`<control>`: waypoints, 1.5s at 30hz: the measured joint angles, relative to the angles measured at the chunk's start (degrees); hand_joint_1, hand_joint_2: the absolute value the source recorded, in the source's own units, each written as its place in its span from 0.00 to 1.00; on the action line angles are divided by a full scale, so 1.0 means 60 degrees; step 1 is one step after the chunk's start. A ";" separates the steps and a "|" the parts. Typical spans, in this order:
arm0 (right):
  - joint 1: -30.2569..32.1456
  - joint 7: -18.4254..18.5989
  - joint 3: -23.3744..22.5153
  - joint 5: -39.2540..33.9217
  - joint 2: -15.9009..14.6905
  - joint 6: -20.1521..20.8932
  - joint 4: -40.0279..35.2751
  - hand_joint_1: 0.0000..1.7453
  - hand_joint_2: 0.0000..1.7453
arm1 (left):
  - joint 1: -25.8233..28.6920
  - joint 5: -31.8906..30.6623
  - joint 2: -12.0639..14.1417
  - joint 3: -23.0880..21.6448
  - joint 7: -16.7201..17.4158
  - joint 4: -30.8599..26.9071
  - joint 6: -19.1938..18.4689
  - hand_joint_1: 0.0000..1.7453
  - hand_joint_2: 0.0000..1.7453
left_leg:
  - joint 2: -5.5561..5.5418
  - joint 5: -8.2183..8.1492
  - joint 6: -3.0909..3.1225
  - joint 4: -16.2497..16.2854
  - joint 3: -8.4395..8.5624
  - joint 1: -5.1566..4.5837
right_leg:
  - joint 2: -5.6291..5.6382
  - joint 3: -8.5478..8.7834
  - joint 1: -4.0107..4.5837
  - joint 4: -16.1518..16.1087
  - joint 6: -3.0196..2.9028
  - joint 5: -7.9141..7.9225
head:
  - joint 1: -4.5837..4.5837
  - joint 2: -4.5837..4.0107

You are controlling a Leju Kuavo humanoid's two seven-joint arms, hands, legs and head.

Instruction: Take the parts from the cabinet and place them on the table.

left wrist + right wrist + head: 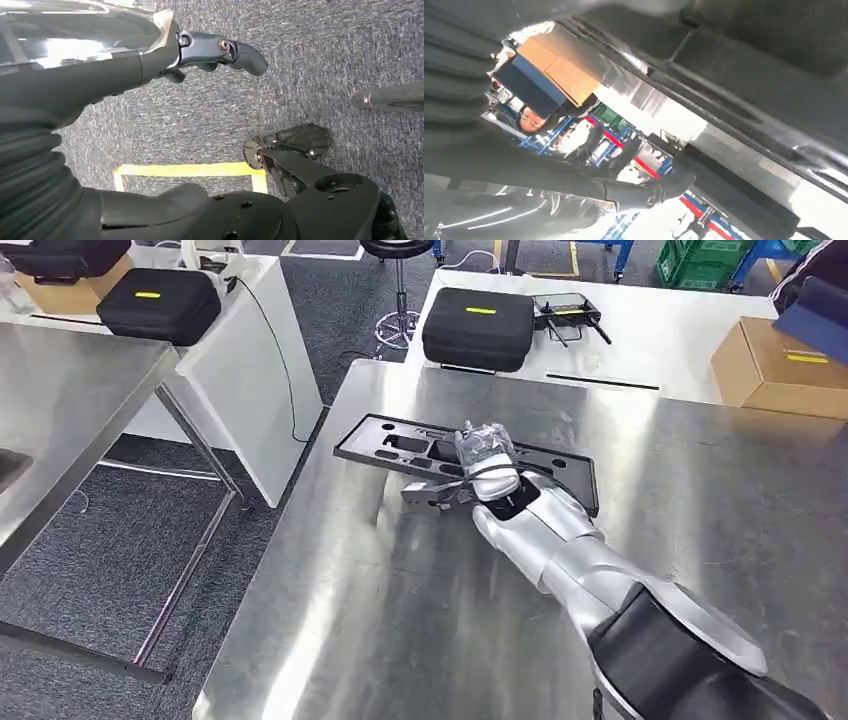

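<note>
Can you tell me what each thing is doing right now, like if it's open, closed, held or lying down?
black tray: lying flat on the steel table.
right hand: over the tray; whether it holds anything I cannot tell.
left hand: hanging over the floor, holding nothing.
black case: closed.
cardboard box: closed.

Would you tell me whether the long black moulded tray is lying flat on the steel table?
Flat: the black moulded tray lies on the steel table, recesses upward.

A flat black plastic tray lies on the brushed silver steel table. Two black cases carry yellow stripes; the cardboard box is tan.
</note>
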 joint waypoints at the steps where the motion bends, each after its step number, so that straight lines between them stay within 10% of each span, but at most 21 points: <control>1: -0.0012 -0.0047 -0.0004 0.0026 0.0007 0.0000 0.0000 0.00 0.00 | -0.0002 0.0004 0.0000 0.0000 0.0011 0.0000 0.0000 0.00 0.00 | 0.0000 0.0000 0.0000 0.0000 0.0003 0.0000 | 0.0000 0.0005 0.0000 0.0000 0.0000 0.0000 | 0.0000 0.0000; 22: 0.0401 -0.1516 -0.1782 -0.1661 0.0371 -0.0747 -0.2446 0.00 0.00 | -0.0006 0.0124 -0.0007 0.0000 0.0171 0.0000 0.0149 0.00 0.00 | -0.0006 -0.0002 -0.0002 0.0000 0.0081 -0.0002 | 0.0000 0.0093 0.0003 -0.0002 -0.0002 -0.0001 | 0.0004 0.0000; 29: 0.1503 -0.2554 -0.2270 -0.3636 0.0145 -0.1705 -0.5900 0.00 0.00 | -0.0004 0.0055 -0.0095 -0.0040 0.0190 0.0000 0.0623 0.00 0.00 | -0.0010 -0.0006 -0.0004 0.0002 0.0090 -0.0004 | -0.0004 0.0098 0.0001 -0.0008 -0.0003 -0.0003 | -0.0004 0.0000; 36: 0.3760 -0.4425 -0.3063 -0.8091 -0.0538 -0.2120 -0.9843 0.00 0.00 | 0.0001 0.0062 -0.0237 -0.0095 0.0113 -0.0004 0.0823 0.00 0.00 | -0.0013 -0.0018 -0.0009 0.0002 0.0104 -0.0005 | -0.0006 0.0121 0.0001 -0.0026 -0.0007 -0.0006 | 0.0007 0.0000; 45: 0.5554 -0.5140 -0.3155 -0.9500 -0.1264 -0.1719 -1.2177 0.00 0.00 | 0.0024 0.0266 -0.0222 -0.0098 -0.0047 -0.0004 0.0812 0.00 0.00 | -0.0013 -0.0111 0.0095 0.0097 0.0091 -0.0009 | 0.0016 0.0158 -0.0133 -0.0077 0.0021 0.0013 | -0.0007 0.0000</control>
